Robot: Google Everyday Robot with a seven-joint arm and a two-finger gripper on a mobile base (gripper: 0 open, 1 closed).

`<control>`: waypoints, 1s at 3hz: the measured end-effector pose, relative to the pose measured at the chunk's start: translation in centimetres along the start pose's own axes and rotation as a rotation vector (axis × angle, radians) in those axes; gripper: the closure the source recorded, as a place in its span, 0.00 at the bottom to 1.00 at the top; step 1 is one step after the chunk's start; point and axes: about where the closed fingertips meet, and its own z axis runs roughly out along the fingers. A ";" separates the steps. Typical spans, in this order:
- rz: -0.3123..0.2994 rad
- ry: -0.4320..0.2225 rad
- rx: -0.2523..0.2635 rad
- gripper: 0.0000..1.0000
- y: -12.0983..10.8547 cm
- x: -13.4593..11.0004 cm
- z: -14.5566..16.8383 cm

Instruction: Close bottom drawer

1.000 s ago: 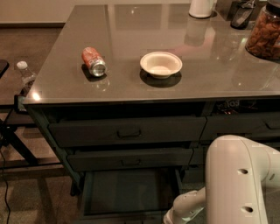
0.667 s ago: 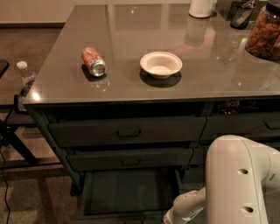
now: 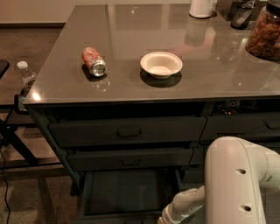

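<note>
The bottom drawer [image 3: 127, 192] of the wide stack stands pulled out, its flat dark interior showing at the bottom centre. Two similar drawers above it, the top one [image 3: 127, 131] and the middle one [image 3: 129, 159], are pushed in. My white arm [image 3: 236, 183] fills the lower right, and its forearm reaches down to the drawer's front right corner. The gripper itself is below the picture's bottom edge and out of view.
On the grey countertop [image 3: 210, 70] lie a red soda can [image 3: 93, 61] on its side and a white bowl [image 3: 161, 64]. A snack jar [image 3: 264, 33] stands at the right, a white container [image 3: 201, 8] at the back. A water bottle [image 3: 26, 75] stands at the left.
</note>
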 end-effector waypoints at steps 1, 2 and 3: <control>0.004 -0.027 0.015 1.00 -0.5 -1.1 0.1; 0.006 -0.067 0.039 1.00 -1.4 -3.1 0.5; 0.006 -0.067 0.039 1.00 -1.4 -3.1 0.5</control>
